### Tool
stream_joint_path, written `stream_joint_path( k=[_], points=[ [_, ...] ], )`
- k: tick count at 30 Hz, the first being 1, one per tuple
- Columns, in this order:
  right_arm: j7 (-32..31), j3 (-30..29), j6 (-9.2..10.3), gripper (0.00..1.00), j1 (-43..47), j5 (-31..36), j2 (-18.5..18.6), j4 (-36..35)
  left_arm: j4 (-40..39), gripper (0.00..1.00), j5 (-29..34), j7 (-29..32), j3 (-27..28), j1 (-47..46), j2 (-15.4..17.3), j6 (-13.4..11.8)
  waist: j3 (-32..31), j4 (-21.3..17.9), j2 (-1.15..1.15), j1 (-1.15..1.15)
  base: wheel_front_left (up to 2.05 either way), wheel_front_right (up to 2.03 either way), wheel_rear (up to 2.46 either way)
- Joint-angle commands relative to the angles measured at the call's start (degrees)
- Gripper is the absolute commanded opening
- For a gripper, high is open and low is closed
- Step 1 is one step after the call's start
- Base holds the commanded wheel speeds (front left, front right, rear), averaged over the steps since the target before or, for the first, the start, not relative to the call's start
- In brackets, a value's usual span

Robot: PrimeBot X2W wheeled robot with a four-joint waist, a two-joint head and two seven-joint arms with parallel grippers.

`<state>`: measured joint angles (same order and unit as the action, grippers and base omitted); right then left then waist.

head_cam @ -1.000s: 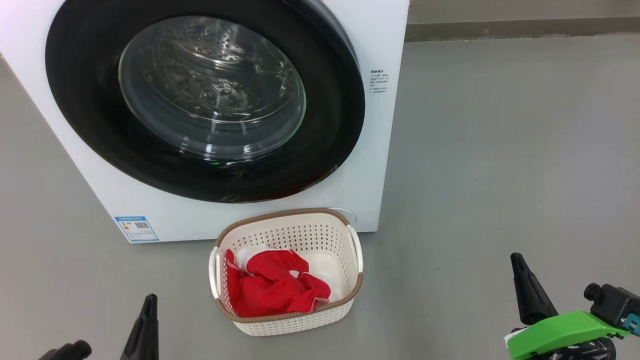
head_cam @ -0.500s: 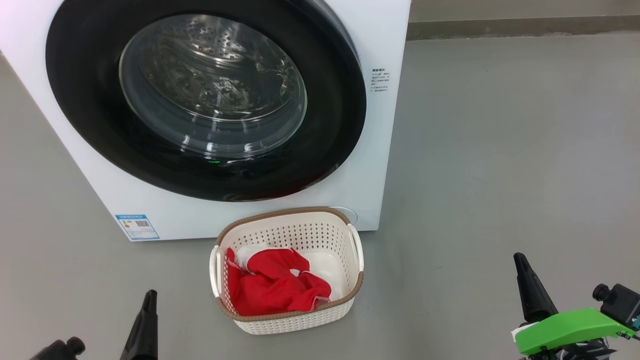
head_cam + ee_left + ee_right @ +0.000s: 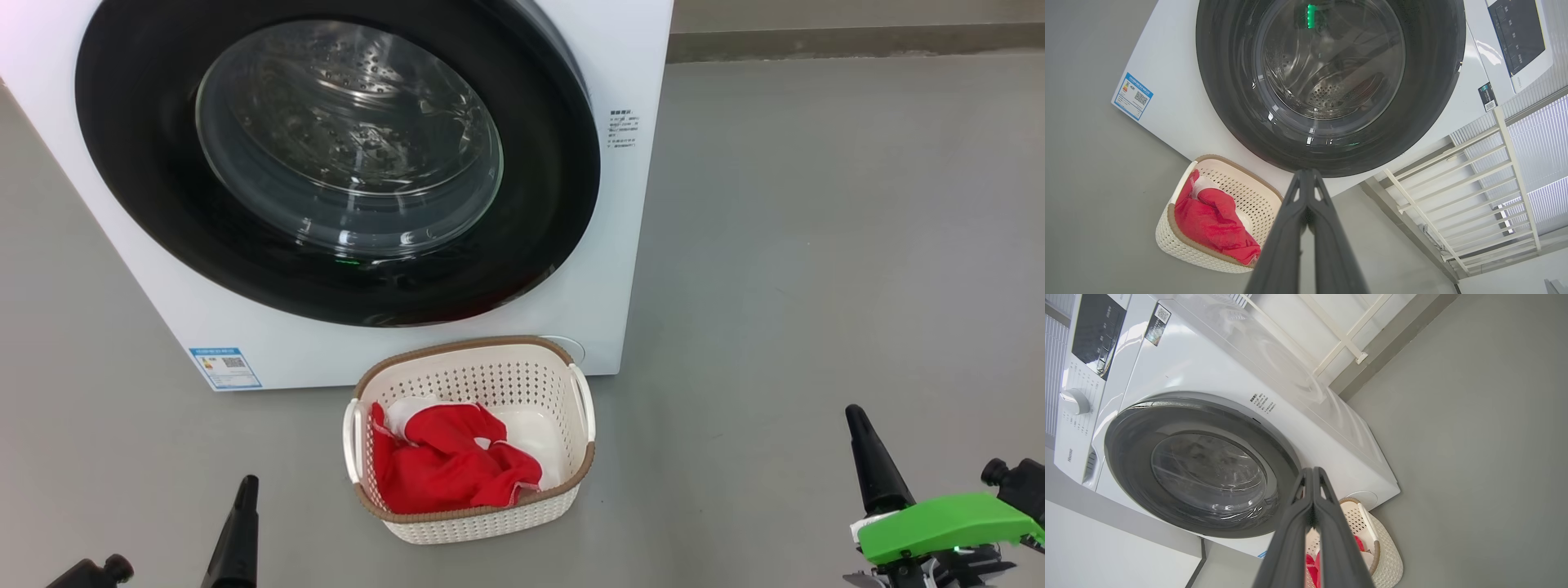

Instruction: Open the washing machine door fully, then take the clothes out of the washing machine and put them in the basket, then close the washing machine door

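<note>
The washing machine (image 3: pixel 620 269) stands at the upper left of the head view, its black-rimmed door (image 3: pixel 339 155) flat against the front with the steel drum showing through the glass. Before it on the floor sits the cream basket (image 3: pixel 490 371) with the red clothes (image 3: pixel 449 469) lying inside. My left gripper (image 3: pixel 245 490) is shut and empty at the lower left, well short of the basket. At the lower right my right gripper (image 3: pixel 857 420) is also shut and empty. In the left wrist view the gripper (image 3: pixel 1306 173) points at the door (image 3: pixel 1331 81), with the basket (image 3: pixel 1180 249) to its left.
Bare grey floor (image 3: pixel 816 245) spreads to the right of the machine up to a wall skirting (image 3: pixel 857 41). A white railing (image 3: pixel 1474 192) and slatted wall stand beside the machine in the left wrist view. The control panel (image 3: pixel 1094 330) and dial (image 3: pixel 1075 401) show in the right wrist view.
The right gripper has slid slightly right and up in the head view. The whole picture has shifted a little, so the camera has moved. The door and basket stay as they were.
</note>
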<state>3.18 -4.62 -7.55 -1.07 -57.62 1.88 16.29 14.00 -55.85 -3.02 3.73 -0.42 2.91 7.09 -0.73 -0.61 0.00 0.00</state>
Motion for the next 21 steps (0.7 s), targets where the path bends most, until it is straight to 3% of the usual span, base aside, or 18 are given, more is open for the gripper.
stream_joint_path(
  k=[1, 21],
  points=[
    [-0.52, 0.42, 0.03, 0.0, -3.11, -2.07, 0.78, -1.81, -1.12, 0.0, -1.97, 0.57, 1.42, -2.98, 0.57, 0.23, 0.03, 0.02, 0.0, 0.0, 0.0, 0.0, 0.0],
    [-3.72, -0.4, 0.04, 0.0, -3.81, -13.39, 0.85, -1.97, -0.71, 0.0, -13.94, 3.69, 1.9, -3.95, 0.36, 0.29, 0.33, 0.23, 0.0, 0.0, 0.0, 0.0, 0.0]
  ],
)
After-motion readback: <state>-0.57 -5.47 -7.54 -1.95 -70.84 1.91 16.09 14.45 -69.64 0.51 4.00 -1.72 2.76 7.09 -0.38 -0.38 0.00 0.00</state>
